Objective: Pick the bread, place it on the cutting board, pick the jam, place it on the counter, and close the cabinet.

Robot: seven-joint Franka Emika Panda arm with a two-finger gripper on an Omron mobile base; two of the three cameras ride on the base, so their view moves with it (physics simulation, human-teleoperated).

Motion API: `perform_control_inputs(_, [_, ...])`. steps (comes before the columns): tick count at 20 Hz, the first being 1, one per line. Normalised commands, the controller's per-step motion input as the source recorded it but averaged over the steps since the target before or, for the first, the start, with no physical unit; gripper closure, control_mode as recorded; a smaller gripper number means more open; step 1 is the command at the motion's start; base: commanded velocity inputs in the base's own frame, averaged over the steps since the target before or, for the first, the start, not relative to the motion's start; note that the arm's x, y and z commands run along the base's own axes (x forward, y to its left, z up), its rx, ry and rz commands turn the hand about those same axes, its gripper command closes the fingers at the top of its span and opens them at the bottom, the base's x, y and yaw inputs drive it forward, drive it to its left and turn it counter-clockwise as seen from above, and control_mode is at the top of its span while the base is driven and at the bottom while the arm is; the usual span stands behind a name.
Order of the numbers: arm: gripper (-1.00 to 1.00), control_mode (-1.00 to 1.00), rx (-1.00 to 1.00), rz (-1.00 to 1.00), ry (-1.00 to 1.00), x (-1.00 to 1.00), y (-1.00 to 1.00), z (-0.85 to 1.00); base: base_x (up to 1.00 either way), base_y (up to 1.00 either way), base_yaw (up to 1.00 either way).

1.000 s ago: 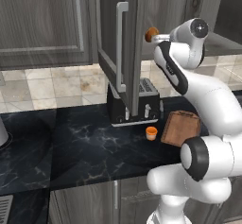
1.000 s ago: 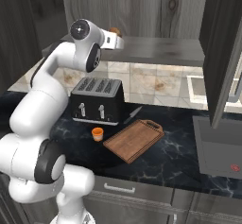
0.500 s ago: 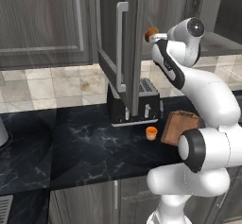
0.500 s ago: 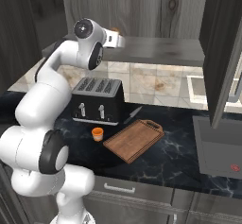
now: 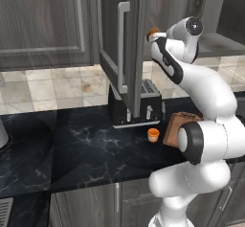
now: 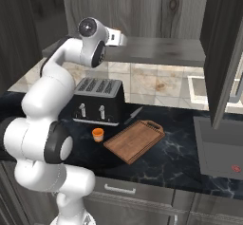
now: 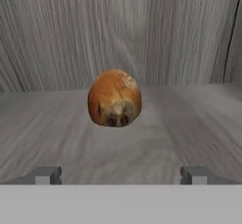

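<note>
Since a second ago the arm is reaching deeper into the cabinet [image 5: 115,39]. Gripper [image 7: 121,175] fingers are spread wide, the bread [image 7: 115,98] sitting centred ahead on the shelf; advancing straight should seat it.

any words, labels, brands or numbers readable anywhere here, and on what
None can be read.
The jam has a plain paler band, no label.
The toaster shows levers and knobs, no markings.
A small red mark on the grey appliance at right is too small to read.
</note>
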Motion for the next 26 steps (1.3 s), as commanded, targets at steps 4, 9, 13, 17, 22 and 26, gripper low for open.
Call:
perform_control_inputs(4, [-1.00, -1.00, 0.00, 0.01, 0.00, 0.25, 0.00, 0.00, 0.00, 0.00, 0.00])
perform_control_inputs(9, [-1.00, -1.00, 0.00, 0.00, 0.00, 0.28, 0.00, 0.00, 0.00, 0.00, 0.00])
perform_control_inputs(13, [-1.00, -1.00, 0.00, 0.00, 0.00, 0.31, 0.00, 0.00, 0.00, 0.00, 0.00])
perform_control_inputs(17, [-1.00, -1.00, 0.00, 0.00, 0.00, 0.29, 0.00, 0.00, 0.00, 0.00, 0.00])
perform_control_inputs(22, [-1.00, -1.00, 0.00, 0.00, 0.00, 0.32, 0.00, 0.00, 0.00, 0.00, 0.00])
perform_control_inputs(26, [-1.00, -1.00, 0.00, 0.00, 0.00, 0.32, 0.00, 0.00, 0.00, 0.00, 0.00])
